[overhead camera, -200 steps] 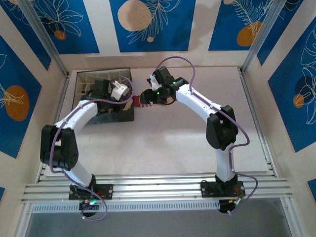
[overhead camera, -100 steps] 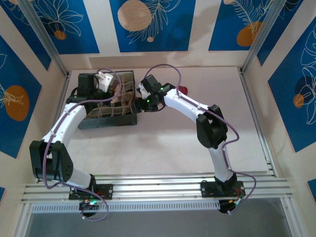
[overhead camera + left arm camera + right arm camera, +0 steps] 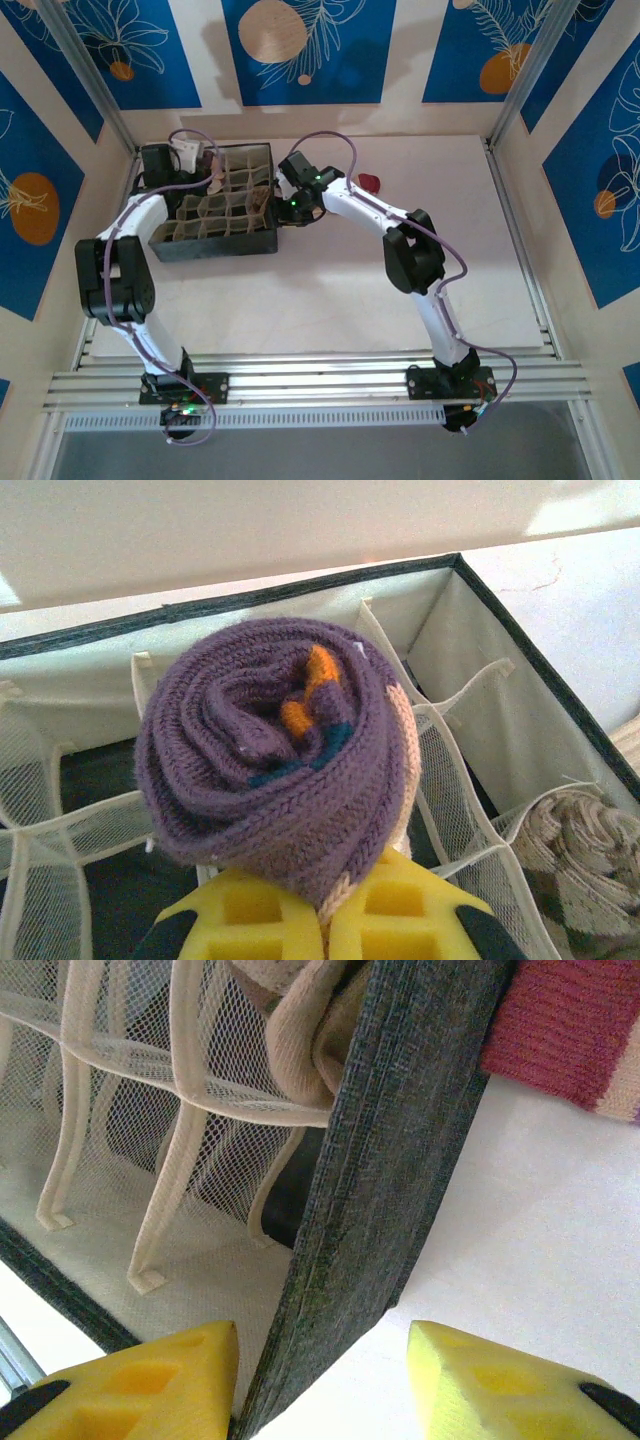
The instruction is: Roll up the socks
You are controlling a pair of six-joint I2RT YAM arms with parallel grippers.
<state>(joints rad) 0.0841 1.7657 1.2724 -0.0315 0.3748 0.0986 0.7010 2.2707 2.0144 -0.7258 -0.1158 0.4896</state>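
The purple sock (image 3: 275,765) sits right above the left pincer (image 3: 322,885), clamped between its two yellow fingers (image 3: 250,910) and held over the middle of the far part of the organizer box (image 3: 215,245). It is wound into a tight round roll with the spiral end facing the left wrist camera. The knit is ribbed purple, with orange and teal flecks at the centre and a tan edge showing down the right side, next to the fingers. Below it are the box's mesh-walled compartments.

An argyle sock (image 3: 580,850), brown and tan, lies bundled in a compartment to the lower right of the roll. A red striped sock (image 3: 570,1030) rests on the table (image 3: 300,300) just outside the box's dark right wall, touching or nearly touching it. In the top view a dark-red patch (image 3: 369,183) lies on the table beside the right forearm; whether it belongs to that sock cannot be told.

The right pincer (image 3: 320,1380) is released, its fingers spread either side of that wall, one inside the box and one over the table.

The left arm (image 3: 140,220) reaches forward along the table's left side, its wrist over the box's far-left corner. The right arm (image 3: 360,205) bends at the elbow and stretches leftward to the box's right edge.
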